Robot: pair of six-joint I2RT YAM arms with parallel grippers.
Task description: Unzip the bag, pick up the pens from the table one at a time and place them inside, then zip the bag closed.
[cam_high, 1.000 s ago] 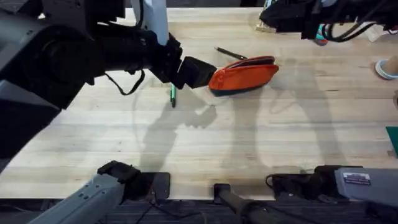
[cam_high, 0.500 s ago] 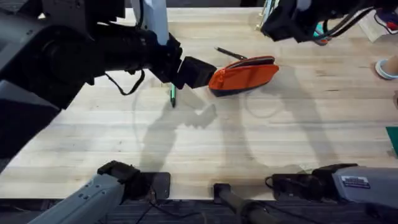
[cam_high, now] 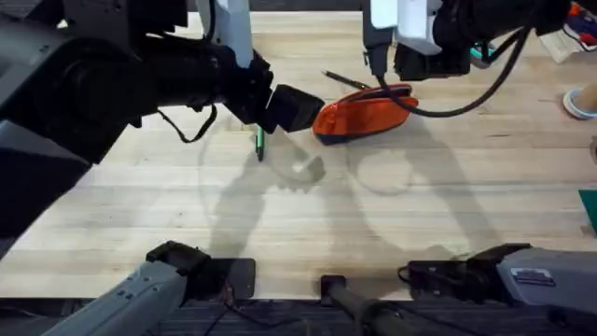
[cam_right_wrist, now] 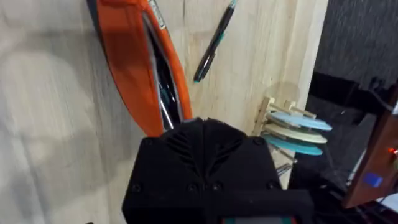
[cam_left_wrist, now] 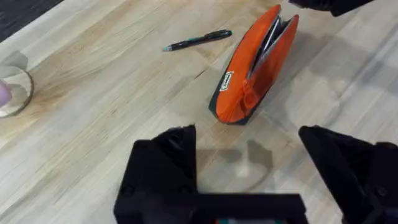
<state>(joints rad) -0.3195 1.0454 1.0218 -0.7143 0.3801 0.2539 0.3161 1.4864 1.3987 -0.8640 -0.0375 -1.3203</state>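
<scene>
1. Holding the bag steady matters: the left gripper, fingers apart, sits at its 9 o'clock end.
2. Right gripper hovers at the bag's 12 o'clock; its fingers are closed.
3. Bag's long axis runs 9-to-3, zipper up, partly open.
4. Green pen lies at 8 o'clock, black pen at 11.

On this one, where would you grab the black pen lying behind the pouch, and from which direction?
Probably at mid-barrel of the black pen, coming straight down from above with the fingers closing across its width. It lies flat on the table, apart from the orange bag, with bare wood along both long sides, so there looks to be room for a finger on each side. Its slim ends would give less to hold.
</scene>
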